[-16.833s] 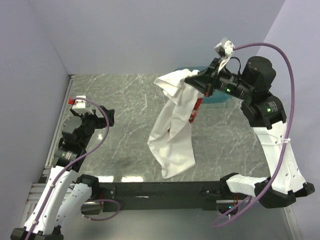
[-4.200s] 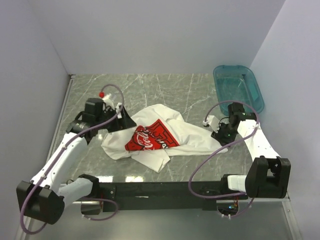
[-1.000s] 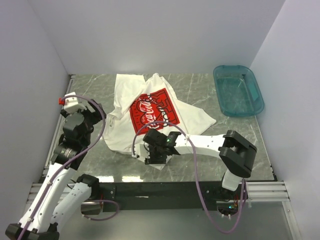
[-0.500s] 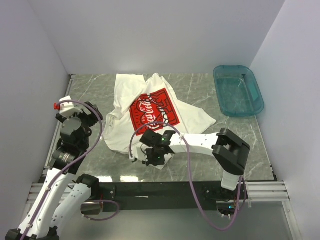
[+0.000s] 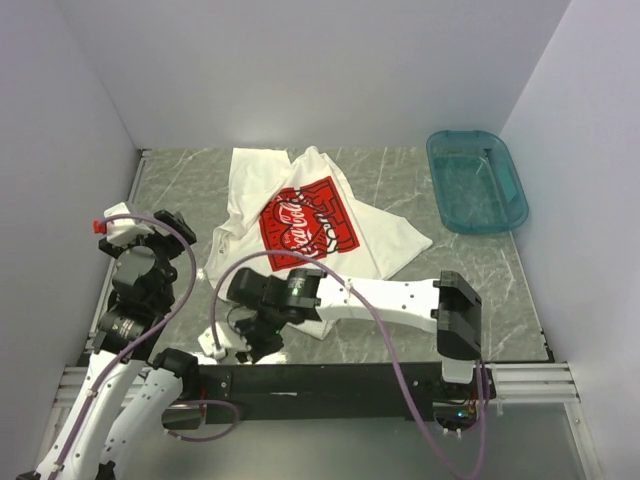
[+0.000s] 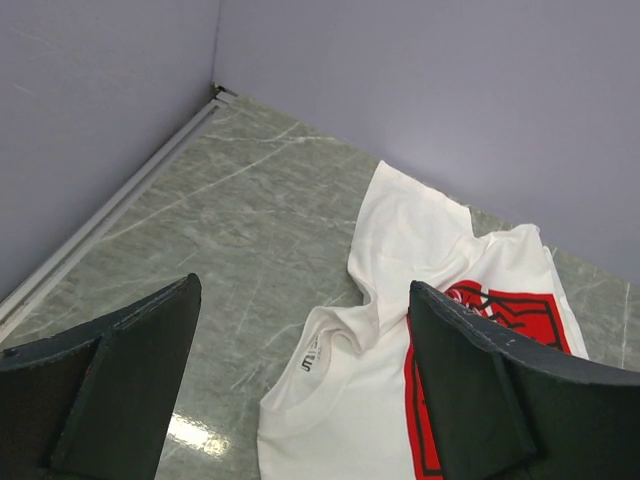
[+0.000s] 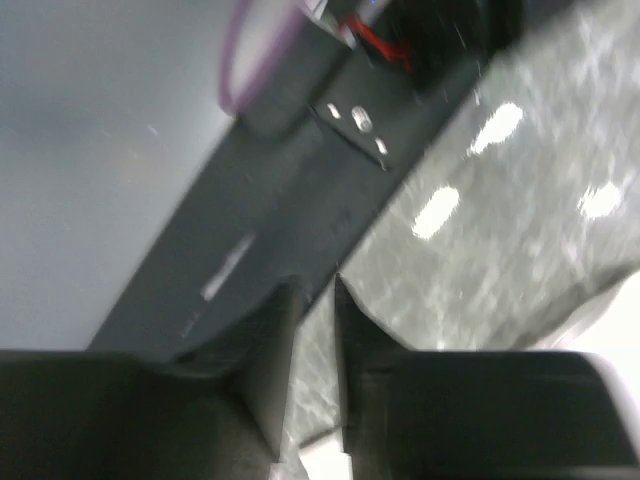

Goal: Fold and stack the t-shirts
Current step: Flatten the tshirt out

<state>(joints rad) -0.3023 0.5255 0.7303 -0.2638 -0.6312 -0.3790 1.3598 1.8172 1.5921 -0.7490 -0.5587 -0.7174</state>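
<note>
Surface: grey-green marbled table [image 5: 455, 265], glossy, with lamp glare near the front edge. Pale lavender walls [image 5: 300, 70] closed it on three sides; a metal strip ran along the foot of the left wall. A black rail [image 5: 330, 382] lay across the near edge. An empty-looking teal basin [image 5: 475, 185] stood at the far right corner.

The t-shirt [image 5: 250, 190] lay opened out on the middle of the table, chest up, collar toward my left arm, well apart from the basin, creased and not square.

Writing: red square print [image 5: 305, 218] with "Coca-Cola" in white script and black linework around it. The neck label [image 6: 312, 352] inside the collar was too small to read. A pale mark on the rail in the right wrist view was blurred and unreadable.

My left gripper [image 6: 302, 292] was raised over the left side of the table, fingers wide apart and holding nothing.

My right gripper [image 7: 312, 300] was low at the near edge, by the rail, just beside the shirt's near hem. Its fingers were drawn to a thin slit. The view was blurred; I could not tell whether any cloth was caught.
</note>
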